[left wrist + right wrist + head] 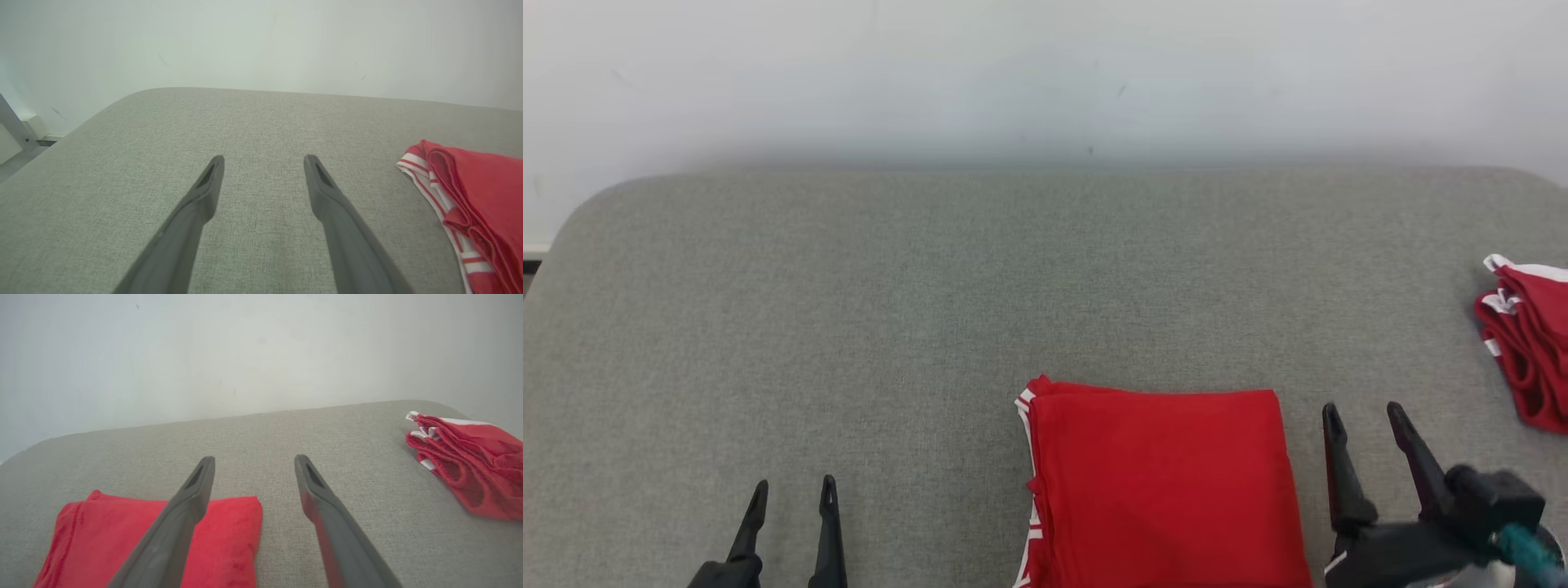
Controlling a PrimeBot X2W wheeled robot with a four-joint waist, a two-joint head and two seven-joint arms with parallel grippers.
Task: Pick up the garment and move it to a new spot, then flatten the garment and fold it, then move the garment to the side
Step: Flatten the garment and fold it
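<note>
Fingers spread wide on the right gripper (1362,415), nothing between them; same on the left gripper (795,487), wide and empty.

Folded red knit garment with white striped trim (1164,482) lies flat at the near edge of the grey fabric-covered bench (931,286), a little right of centre; its trimmed, layered edge faces left, its smooth edge faces right; top face looks tidy, no loose flap seen. Right gripper stands just beside the smooth right edge, apart from the cloth, tips low over the bench; left gripper sits well apart toward the near left corner. A second bundle of red cloth with white trim (1531,351) lies at the right edge, loosely stacked.

Judgement: folding looks done; what remains is carrying the garment to the side.

For a clean move: take the right edge with one finger slid under the whole stack and one on top, so that every layer is pinched, not the top ply alone; bite deep enough that the lower plies cannot slip; lift only a little and travel low, or the fold may fall open; set down flat before letting go.

Risks: the near part of the garment is out of sight, so its lie there cannot be told; dragging over the coarse fabric could roll the bottom layer; setting down too close may disturb the other bundle.
</note>
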